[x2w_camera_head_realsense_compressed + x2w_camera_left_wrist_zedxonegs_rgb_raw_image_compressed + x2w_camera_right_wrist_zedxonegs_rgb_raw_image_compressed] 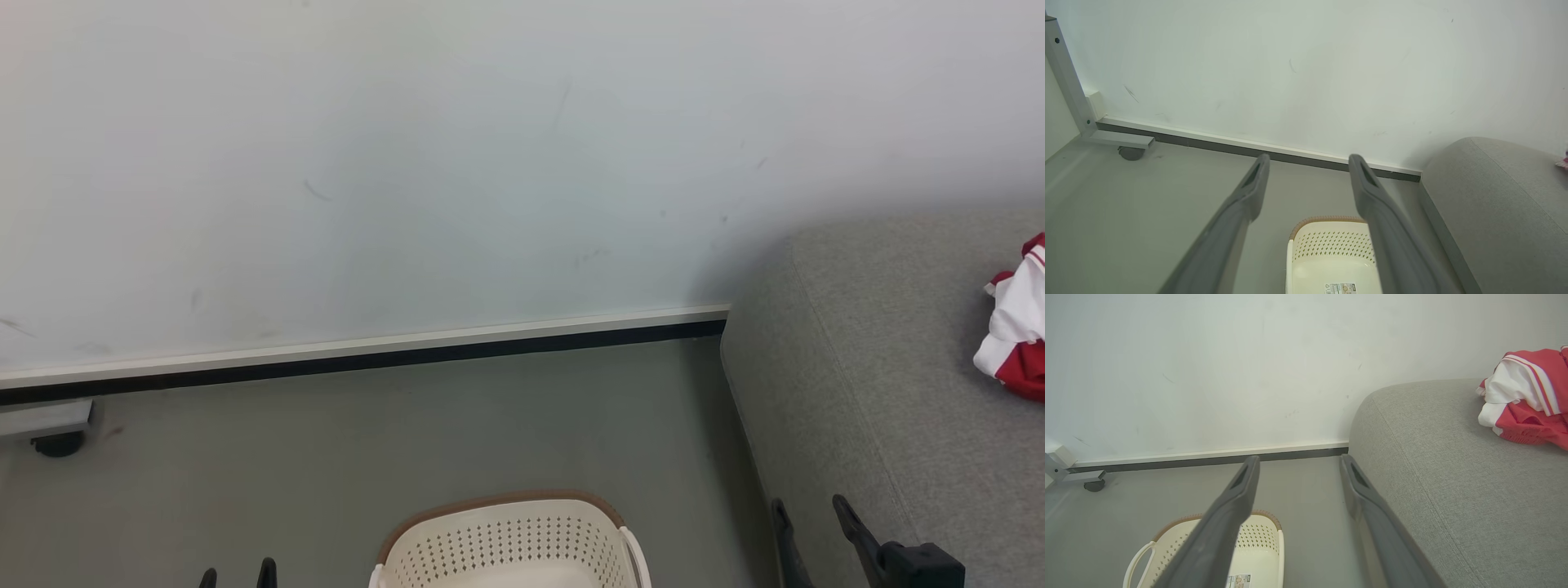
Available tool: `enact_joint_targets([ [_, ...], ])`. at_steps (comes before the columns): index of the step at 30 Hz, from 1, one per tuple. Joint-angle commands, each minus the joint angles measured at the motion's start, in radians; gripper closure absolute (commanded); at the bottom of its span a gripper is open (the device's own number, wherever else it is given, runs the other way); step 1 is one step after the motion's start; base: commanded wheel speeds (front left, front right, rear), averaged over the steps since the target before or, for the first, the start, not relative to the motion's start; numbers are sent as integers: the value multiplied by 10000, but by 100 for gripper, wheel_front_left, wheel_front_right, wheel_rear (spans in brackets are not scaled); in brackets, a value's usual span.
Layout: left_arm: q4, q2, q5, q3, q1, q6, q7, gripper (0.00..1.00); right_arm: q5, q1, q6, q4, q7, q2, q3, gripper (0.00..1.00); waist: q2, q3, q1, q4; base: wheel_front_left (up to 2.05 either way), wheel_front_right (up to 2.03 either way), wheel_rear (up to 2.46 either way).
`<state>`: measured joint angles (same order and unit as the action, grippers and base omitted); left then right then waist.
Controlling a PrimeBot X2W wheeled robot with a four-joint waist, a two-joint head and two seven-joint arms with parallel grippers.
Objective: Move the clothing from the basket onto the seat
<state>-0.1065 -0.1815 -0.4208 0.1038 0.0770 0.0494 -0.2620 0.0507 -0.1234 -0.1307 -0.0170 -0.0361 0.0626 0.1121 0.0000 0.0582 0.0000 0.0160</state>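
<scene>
Head view: left end effector point(237, 572) and right end effector point(810, 506) flank the basket point(506, 539), pointing up, spread wide, empty.

No writing here can be read.
A small white printed sticker point(1341, 288) lies on the inside bottom of the basket point(1331, 245), at the lower edge of the left wrist frame, just right of centre. It also shows at the bottom of the right wrist frame. Its print is too small to read.
</scene>
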Motion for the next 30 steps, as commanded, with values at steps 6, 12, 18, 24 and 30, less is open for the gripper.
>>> enact_joint_targets([
  [6,2,131,153,-148,8,-122,-42,0,-42,62,-1,-30,-69,-87,64,0,0,-69,0,-43,0,0,0],
  [12,-75,173,150,-163,-23,-213,-43,0,33,91,-1,-60,-83,-115,66,0,0,-121,0,-69,0,0,0],
  [18,-125,222,189,-173,-55,-302,-43,0,31,99,-1,-47,-72,-135,37,0,0,-152,0,-98,0,0,0],
  [24,-239,310,177,-146,19,-310,21,100,47,53,0,102,-35,-102,31,100,0,-166,0,-118,0,0,0],
  [30,-537,432,-361,-183,-37,-365,245,100,787,-39,0,347,3,-63,1,100,0,-179,0,-120,0,0,0],
])
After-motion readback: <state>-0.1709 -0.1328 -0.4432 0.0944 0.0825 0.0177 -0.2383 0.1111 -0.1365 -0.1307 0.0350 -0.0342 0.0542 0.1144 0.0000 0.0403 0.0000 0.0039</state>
